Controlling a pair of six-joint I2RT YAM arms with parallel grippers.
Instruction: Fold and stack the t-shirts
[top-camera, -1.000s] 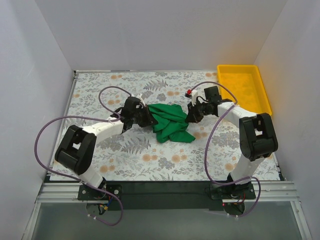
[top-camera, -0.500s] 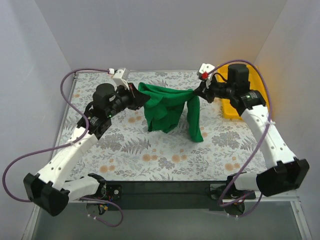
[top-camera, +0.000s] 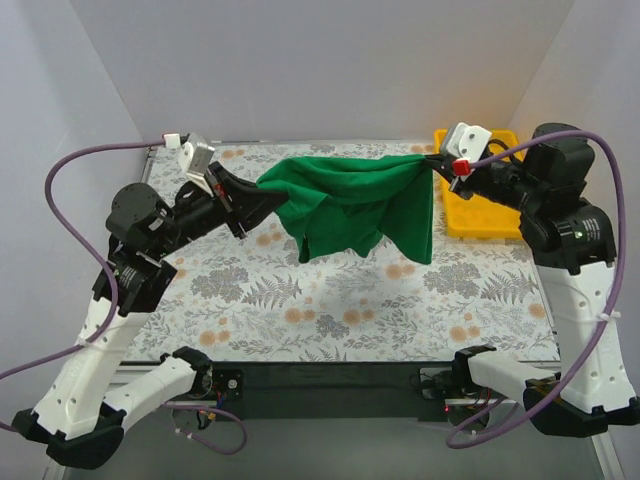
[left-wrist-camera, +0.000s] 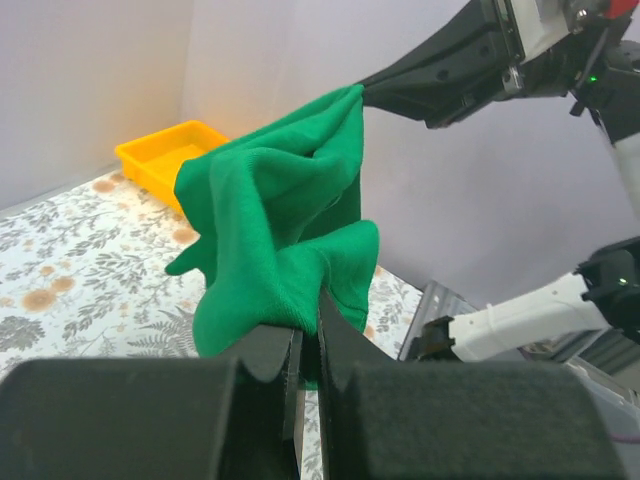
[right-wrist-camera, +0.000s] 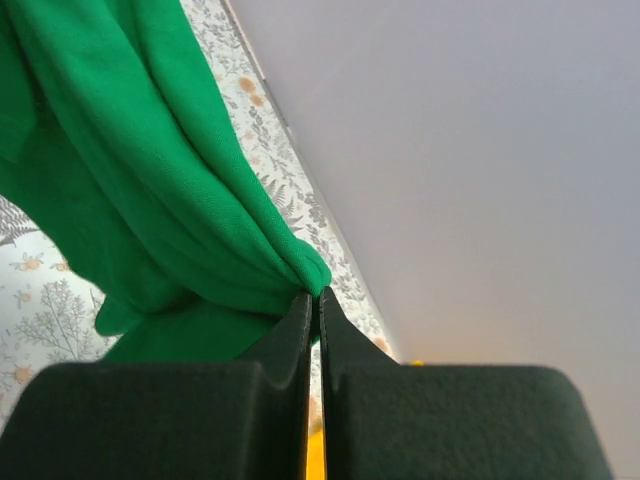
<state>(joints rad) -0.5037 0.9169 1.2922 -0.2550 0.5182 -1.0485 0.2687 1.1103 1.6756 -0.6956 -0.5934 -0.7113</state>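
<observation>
A plain green t-shirt (top-camera: 355, 200) hangs in the air above the floral table, stretched between both grippers. My left gripper (top-camera: 262, 195) is shut on its left end, the cloth (left-wrist-camera: 280, 240) bunching out from between the jaws. My right gripper (top-camera: 428, 162) is shut on the right end, where a pinched fold (right-wrist-camera: 300, 265) shows at the fingertips (right-wrist-camera: 318, 300). The middle and right part of the shirt droop in loose folds. The left wrist view also shows the right gripper (left-wrist-camera: 365, 92) holding the far end.
A yellow plastic tray (top-camera: 470, 215) sits at the table's back right, partly behind the right arm. The floral table mat (top-camera: 300, 300) lies under the hanging shirt. White walls close in the left, back and right sides.
Both arms have risen and drawn apart. The shirt went from a crumpled heap on the mat to hanging stretched between the two grippers.
</observation>
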